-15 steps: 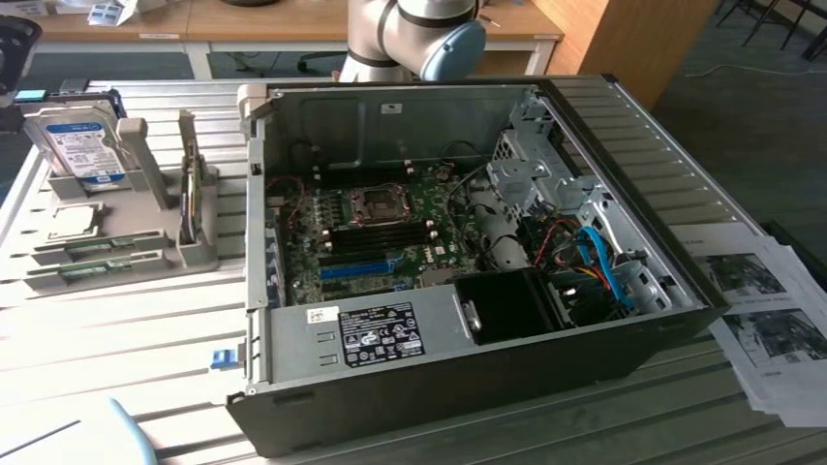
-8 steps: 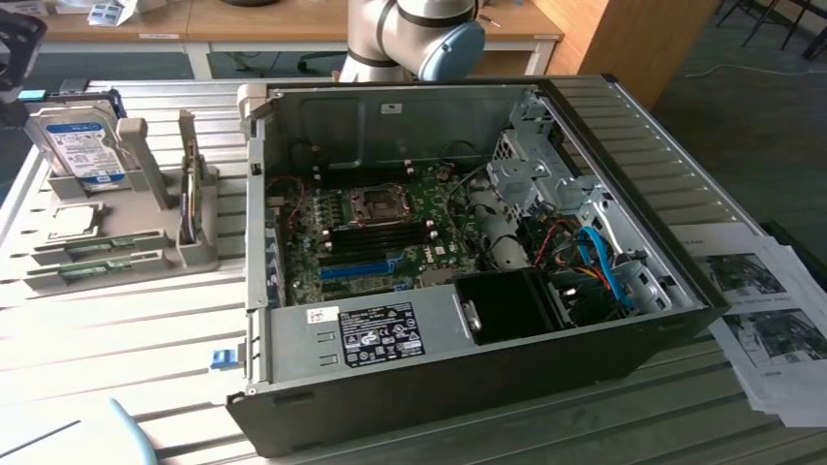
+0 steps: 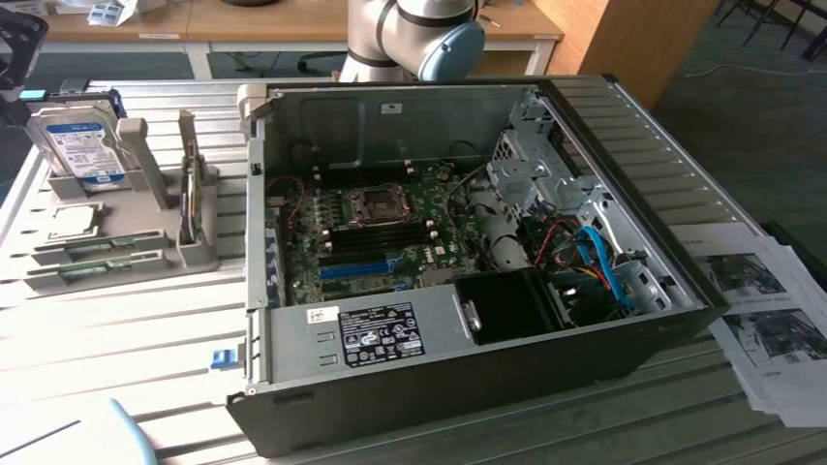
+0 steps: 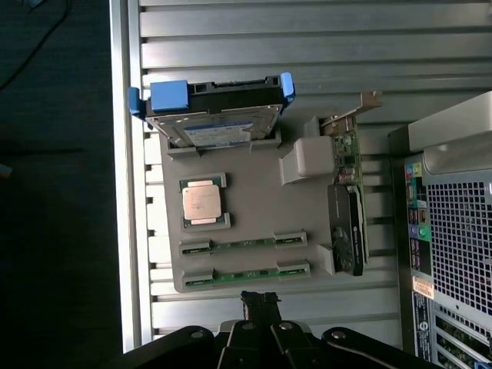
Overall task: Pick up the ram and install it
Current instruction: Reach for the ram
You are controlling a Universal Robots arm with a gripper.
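Two ram sticks, thin green boards, lie side by side in slots of a grey holder tray [image 4: 254,200]: one ram stick [image 4: 242,245] farther from my gripper and one ram stick [image 4: 246,274] nearer to it. In the exterior view the rams [image 3: 97,250] [image 3: 91,271] sit at the tray's front, left of the open computer case [image 3: 427,387]. My gripper [image 4: 260,300] hangs high above the tray's edge, just beside the nearer stick, fingers shut with nothing between them. The motherboard [image 3: 375,237] lies exposed inside the case.
The tray also holds a silver hard drive [image 4: 211,123] in blue brackets, a CPU [image 4: 203,201] and an upright expansion card [image 4: 347,223]. The slatted metal table [image 3: 116,339] carries papers [image 3: 762,310] at the exterior view's right. The arm's base [image 3: 407,39] stands behind the case.
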